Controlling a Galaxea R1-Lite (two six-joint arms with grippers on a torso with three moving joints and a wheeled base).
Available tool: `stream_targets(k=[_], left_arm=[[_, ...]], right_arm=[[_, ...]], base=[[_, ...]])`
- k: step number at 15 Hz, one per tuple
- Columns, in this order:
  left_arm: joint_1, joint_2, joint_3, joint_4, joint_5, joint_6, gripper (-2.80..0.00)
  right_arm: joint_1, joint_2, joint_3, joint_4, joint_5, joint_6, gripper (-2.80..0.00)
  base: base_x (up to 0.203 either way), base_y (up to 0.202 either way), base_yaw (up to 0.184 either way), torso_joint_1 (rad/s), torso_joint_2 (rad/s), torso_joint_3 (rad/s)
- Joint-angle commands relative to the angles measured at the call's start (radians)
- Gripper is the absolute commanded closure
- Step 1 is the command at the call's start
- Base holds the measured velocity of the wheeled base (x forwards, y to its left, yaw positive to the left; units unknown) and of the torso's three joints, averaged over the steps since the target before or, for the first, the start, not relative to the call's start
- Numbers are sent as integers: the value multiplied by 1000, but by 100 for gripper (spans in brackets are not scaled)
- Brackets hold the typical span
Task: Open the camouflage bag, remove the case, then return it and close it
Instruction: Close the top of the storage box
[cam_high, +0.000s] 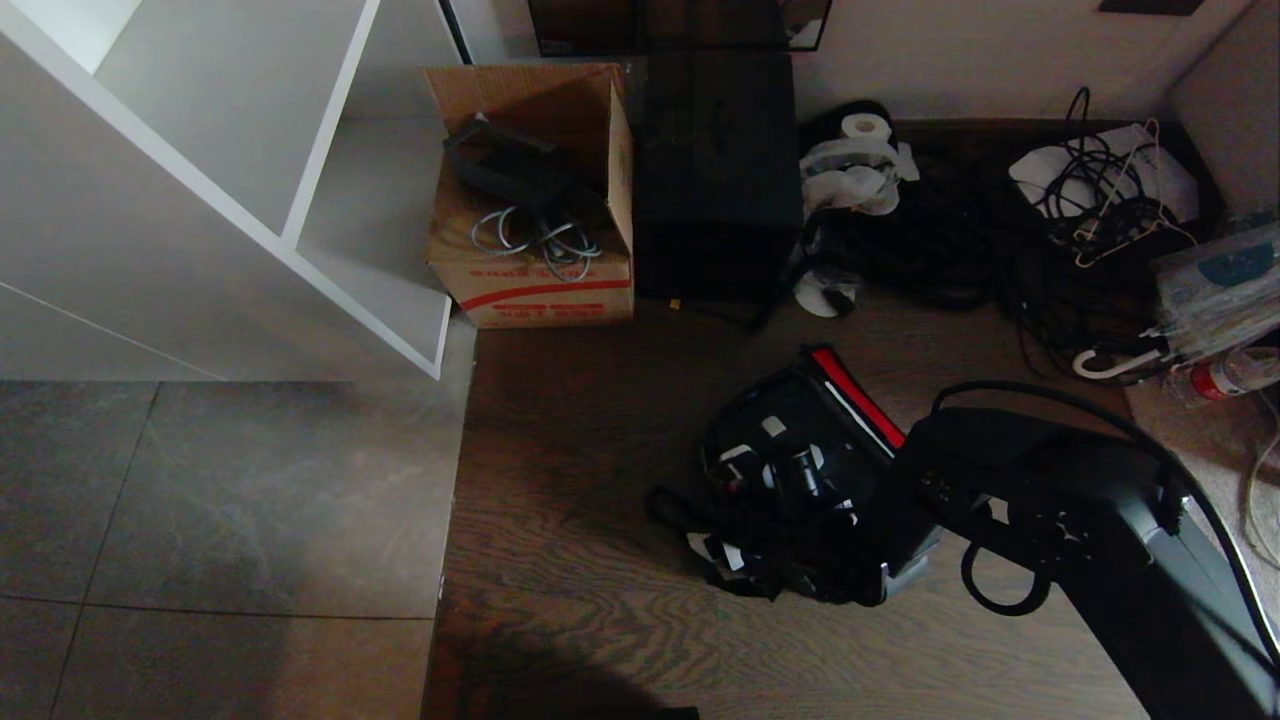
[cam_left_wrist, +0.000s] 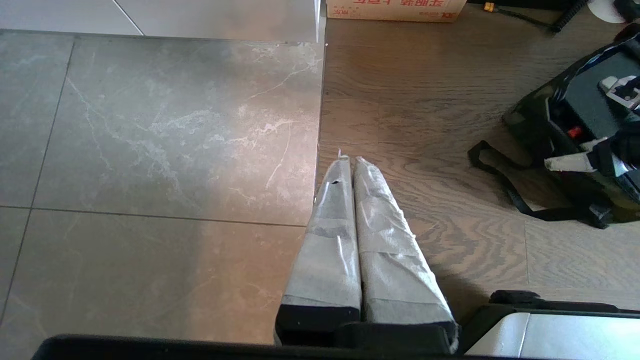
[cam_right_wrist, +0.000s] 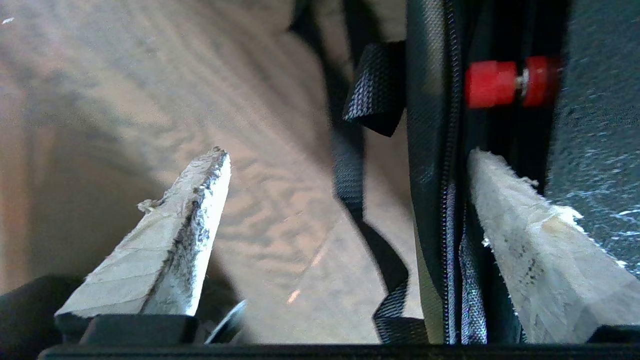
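Camouflage bag (cam_high: 800, 480) sits on the wood floor (cam_high: 600, 620), near its boundary with the grey tiles (cam_high: 220, 500), well in front of the cardboard box (cam_high: 535, 200) and the black box (cam_high: 715, 180). Lid looks flipped open, red trim (cam_high: 855, 395) showing along the far edge, dark contents inside; can't tell which of them is the case. Right hand (cam_right_wrist: 345, 235) is at the bag's near side, fingers spread wide, one finger (cam_right_wrist: 530, 250) inside by the lining, the other (cam_right_wrist: 170, 240) outside over the floor, the zippered wall (cam_right_wrist: 435, 175) between them, nothing pinched yet. Left hand (cam_left_wrist: 350, 200) is parked over the floor seam, fingers pressed together, empty. Bag likely soft and floppy: fabric walls will buckle, straps (cam_left_wrist: 505, 185) trail loose and could snag. Probably light enough to drag if pulled sideways. Best hold judged to be the stiffer zipper rim or a webbing strap, not the slack panel.
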Motion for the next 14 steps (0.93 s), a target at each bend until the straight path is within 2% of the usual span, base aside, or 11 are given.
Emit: stream_targets(k=[1,2,3,14], left_arm=[[0,0,0,0,0,0,0],[0,0,0,0,0,0,0],[0,0,0,0,0,0,0],[0,0,0,0,0,0,0]], right_arm=[[-1,21,-4,-3,-4,-3,-280],[-1,26,-5,-3,-5,-2,-280],[-1,26,-5,-3,-5,-2,0],[0,32,-7,-9,-30,-5,0]], base=[[0,0,0,0,0,0],[0,0,0,0,0,0],[0,0,0,0,0,0],[0,0,0,0,0,0]])
